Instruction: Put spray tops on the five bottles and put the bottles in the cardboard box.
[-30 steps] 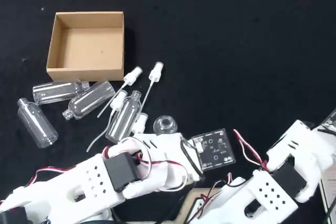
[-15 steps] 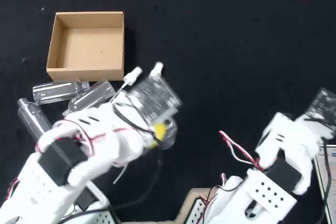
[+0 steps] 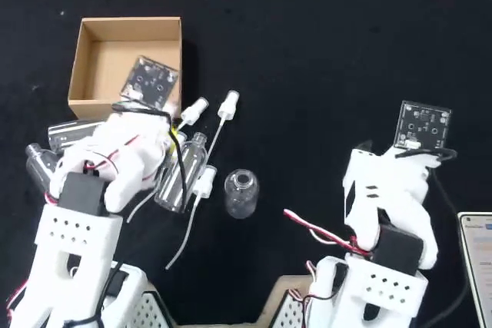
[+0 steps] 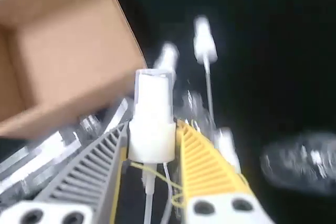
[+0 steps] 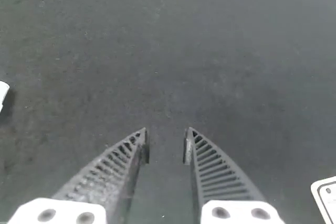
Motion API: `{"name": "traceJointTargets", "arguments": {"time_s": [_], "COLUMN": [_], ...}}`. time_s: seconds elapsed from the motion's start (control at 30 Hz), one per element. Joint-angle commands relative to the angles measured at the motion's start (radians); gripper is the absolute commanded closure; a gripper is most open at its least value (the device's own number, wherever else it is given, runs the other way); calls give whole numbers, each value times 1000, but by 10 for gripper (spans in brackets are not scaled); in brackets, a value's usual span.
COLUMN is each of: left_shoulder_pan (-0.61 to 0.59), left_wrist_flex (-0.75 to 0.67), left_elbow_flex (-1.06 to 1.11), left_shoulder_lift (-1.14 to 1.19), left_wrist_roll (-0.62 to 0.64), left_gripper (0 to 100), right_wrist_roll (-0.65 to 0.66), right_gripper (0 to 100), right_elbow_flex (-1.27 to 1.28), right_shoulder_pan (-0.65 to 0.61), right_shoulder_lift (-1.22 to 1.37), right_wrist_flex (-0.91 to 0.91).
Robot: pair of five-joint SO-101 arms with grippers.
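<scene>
At the far left of the black counter (image 3: 323, 59), clear bottles lie on their sides. The leftmost bottle (image 3: 37, 157) shows beside the left arm (image 3: 92, 190), and a second bottle (image 3: 73, 133) rests just in front of the open-topped cardboard box (image 3: 92, 104). The left arm lies over these. The left hand (image 4: 152, 125), close to the box's front corner, is clamped on the held spray top (image 4: 152, 95), which stands upright by its collar between the grey and yellow fingers, its thin tube hanging down between them. Just right of the arm a third bottle (image 3: 184, 170) lies on its side with a loose spray top (image 3: 204, 180) against it. Behind them, near the box's corner, lie the box-side spray top (image 3: 195, 110) and, just beside it, the outer spray top (image 3: 228, 104). Next comes the upright bottle (image 3: 241, 192), open-necked and apart from the others. Well to the right, the right arm (image 3: 388, 205) is over bare counter. The right hand (image 5: 166, 145) has only a narrow gap between its fingers and grips nothing.
</scene>
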Motion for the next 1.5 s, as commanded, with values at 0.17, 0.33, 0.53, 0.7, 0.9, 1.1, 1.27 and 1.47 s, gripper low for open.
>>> {"name": "traceJointTargets", "arguments": {"time_s": [0.17, 0.33, 0.53, 0.7, 0.9, 1.1, 1.27, 1.47], "left_shoulder_pan": [18, 96, 222, 320, 395, 447, 453, 447], "left_wrist_flex": [-344, -356, -354, -354, -364, -364, -364, -330], "left_elbow_flex": [-127, -328, -535, -607, -648, -762, -843, -869], "left_shoulder_lift": [316, 583, 747, 802, 893, 1026, 1102, 1119], "left_wrist_roll": [2, 3, 5, 6, 8, 20, 140, 218], "left_gripper": [971, 971, 971, 971, 971, 971, 967, 814], "right_wrist_roll": [-3, -2, -2, -11, -3, -6, -3, -2], "right_gripper": [882, 882, 882, 882, 882, 882, 882, 882], "right_elbow_flex": [-15, 39, 91, 93, 99, 151, 200, 209], "right_shoulder_pan": [-12, -11, 69, 250, 321, 319, 319, 316], "right_shoulder_lift": [-10, -15, -19, -19, -13, -21, -21, -21], "right_wrist_flex": [-12, -38, -78, -83, -81, -95, -149, -153]}}
